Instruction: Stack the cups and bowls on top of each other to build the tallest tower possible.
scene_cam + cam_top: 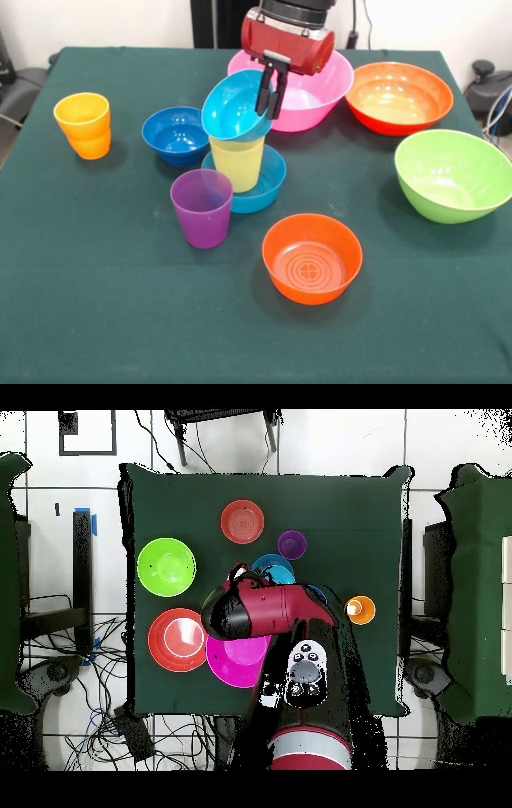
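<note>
My gripper (270,94) comes down from above, its two black fingers shut on the right rim of the cyan small bowl (234,106). The bowl is tilted and rests on the upright yellow cup (238,162). The cup stands in the mid-blue small bowl (273,181), which forms the tower's base. The purple cup (202,206) stands just in front of the tower, and the orange cup (83,124) stands at the far left. In the overhead view the arm (258,609) hides most of the tower; only parts of the cyan and mid-blue bowls show.
The dark blue small bowl (176,134) lies left of the tower. The orange-red small bowl (312,258) lies in front to the right. The large pink bowl (324,94) is behind the gripper. The large orange-red bowl (398,96) and the lime green bowl (454,174) sit on the right.
</note>
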Robot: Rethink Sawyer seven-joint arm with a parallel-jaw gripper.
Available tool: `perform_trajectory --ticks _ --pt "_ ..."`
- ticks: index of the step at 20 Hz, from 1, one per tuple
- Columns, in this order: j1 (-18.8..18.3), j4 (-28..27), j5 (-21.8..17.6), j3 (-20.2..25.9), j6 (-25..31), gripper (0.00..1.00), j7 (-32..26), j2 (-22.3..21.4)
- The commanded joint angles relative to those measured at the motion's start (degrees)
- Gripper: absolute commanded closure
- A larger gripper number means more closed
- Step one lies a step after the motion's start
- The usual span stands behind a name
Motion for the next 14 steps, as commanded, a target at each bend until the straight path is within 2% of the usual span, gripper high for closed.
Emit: perform_trajectory --ticks 1,8,14 --pt "-1.12 1.29 -5.56 6.30 -0.24 1.00 -5.61 2.23" --pt "-0.29 0.37 -6.24 4.49 -2.64 1.00 -3.40 2.58" --pt "-1.16 -0.17 -6.59 5.62 -2.01 1.00 -3.49 2.86"
